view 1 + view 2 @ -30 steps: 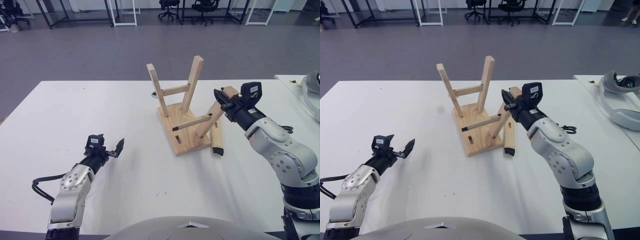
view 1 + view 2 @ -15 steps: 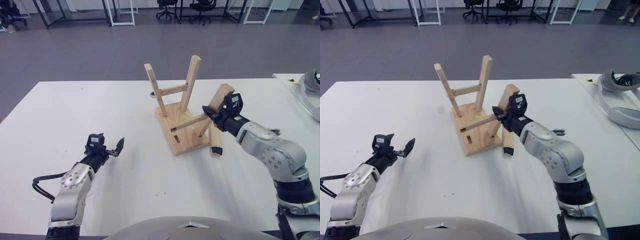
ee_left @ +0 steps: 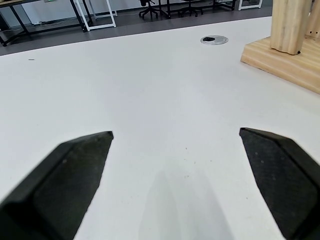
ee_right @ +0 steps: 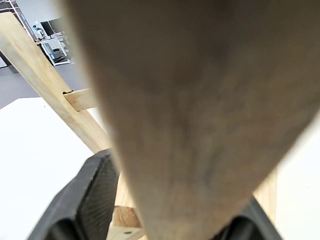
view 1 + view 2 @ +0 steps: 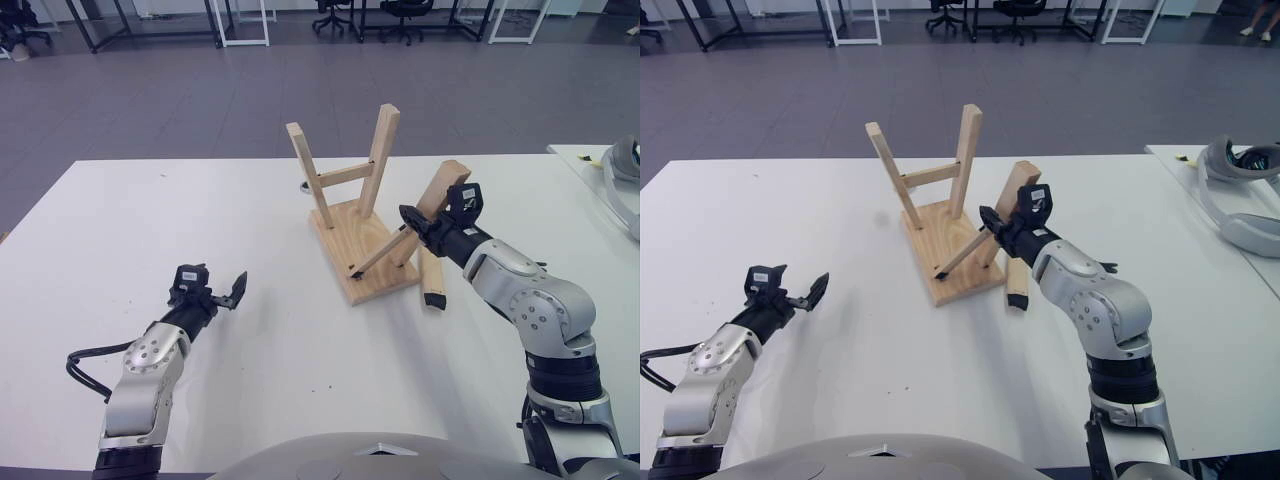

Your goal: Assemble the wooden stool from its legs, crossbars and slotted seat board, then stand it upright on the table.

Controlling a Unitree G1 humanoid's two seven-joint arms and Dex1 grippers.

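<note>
The slotted seat board [image 5: 372, 272] lies flat on the table's middle. Two legs [image 5: 380, 160] stand up from it, joined by a crossbar [image 5: 345, 178]. A third leg [image 5: 440, 195] leans over the board's right edge, and my right gripper [image 5: 410, 222] is shut on it; in the right wrist view the leg [image 4: 190, 100] sits between the dark fingers [image 4: 95, 195]. A second crossbar [image 5: 378, 250] slopes from that leg down to the board. A fourth leg [image 5: 432, 280] lies on the table beside the board. My left gripper [image 5: 215, 295] hangs open just above the table at the near left, its fingers [image 3: 65, 170] wide apart.
A grey headset [image 5: 1240, 200] lies on a neighbouring table at the right. A round cable grommet [image 3: 214, 39] sits in the table behind the board. A black cable [image 5: 85, 365] loops by my left arm. Bare table lies between the left gripper and the board.
My right gripper moved left and down from beside the leaning leg's top and closed on the leg. The sloping crossbar's free end dropped onto the board. The left arm stayed still.
</note>
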